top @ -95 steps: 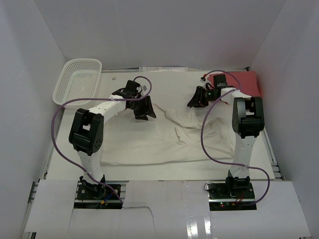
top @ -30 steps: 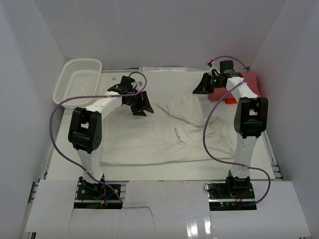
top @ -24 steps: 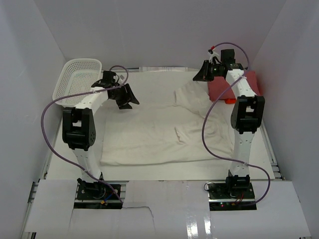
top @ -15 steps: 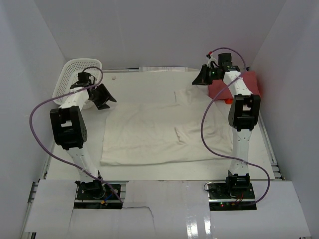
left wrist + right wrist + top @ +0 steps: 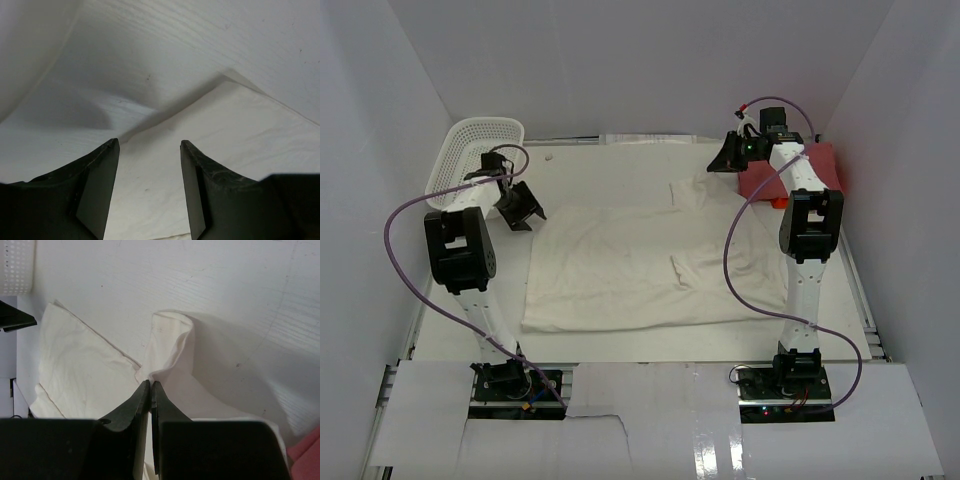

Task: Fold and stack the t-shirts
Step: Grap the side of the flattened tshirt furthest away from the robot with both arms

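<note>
Starting at the left, finds the left gripper (image 5: 520, 205) hanging with jaws partly apart and nothing between them, just off the far left corner of the cream shirt (image 5: 640, 260); sees in the left wrist view that corner lying flat on the table (image 5: 165, 40), showing between and beyond the fingers (image 5: 100, 185); moving right, meets the cream shirt spread over the middle of the table, mostly flat, rumpled right of centre; reaches the right gripper (image 5: 725, 158) above the shirt's far right corner, jaws pressed together, tips at a curled fold of cloth; cannot tell whether any cloth is pinched there; comes last to the red shirt (image 5: 800, 170), just right of that gripper, close against the cream one's edge.

Counting: two shirts, one cream and one red; two grippers; one white mesh basket (image 5: 475, 160); two purple cables (image 5: 400, 215), one per arm.

Looking around, again from the left: has the white mesh basket tipped up in the far left corner, just beside the left gripper; shows the right arm (image 5: 810, 240) standing at the cream shirt's right edge, with its cable looping over that side of the cloth.
</note>
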`<state>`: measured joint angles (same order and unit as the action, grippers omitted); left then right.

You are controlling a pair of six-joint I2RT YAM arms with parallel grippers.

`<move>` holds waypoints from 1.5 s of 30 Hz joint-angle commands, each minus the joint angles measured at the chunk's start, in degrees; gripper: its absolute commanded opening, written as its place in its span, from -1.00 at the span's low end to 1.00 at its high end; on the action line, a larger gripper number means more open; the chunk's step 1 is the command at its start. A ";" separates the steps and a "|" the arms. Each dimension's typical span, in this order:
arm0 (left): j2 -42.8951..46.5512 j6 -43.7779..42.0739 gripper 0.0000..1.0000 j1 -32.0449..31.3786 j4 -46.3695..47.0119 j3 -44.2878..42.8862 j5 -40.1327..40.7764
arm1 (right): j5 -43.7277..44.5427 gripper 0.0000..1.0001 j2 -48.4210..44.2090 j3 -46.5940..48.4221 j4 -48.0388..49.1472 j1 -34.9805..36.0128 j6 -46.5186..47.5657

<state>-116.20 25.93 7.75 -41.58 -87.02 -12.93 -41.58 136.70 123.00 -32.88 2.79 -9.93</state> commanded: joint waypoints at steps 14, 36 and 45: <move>3.27 0.70 0.24 4.91 5.45 16.00 -14.48 | -2.45 -0.85 -1.53 0.66 0.63 -0.50 0.88; 5.54 7.55 0.11 5.26 16.53 12.23 -16.69 | -3.42 -0.85 -2.58 -0.66 1.15 -0.50 0.97; 8.18 5.27 -0.65 4.65 17.33 10.56 -13.02 | -4.12 -0.85 -2.67 -1.09 1.68 -0.50 0.71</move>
<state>-112.88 32.58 12.91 -26.28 -74.15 -29.04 -43.92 136.70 122.61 -32.80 2.63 -9.87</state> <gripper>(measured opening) 0.178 0.086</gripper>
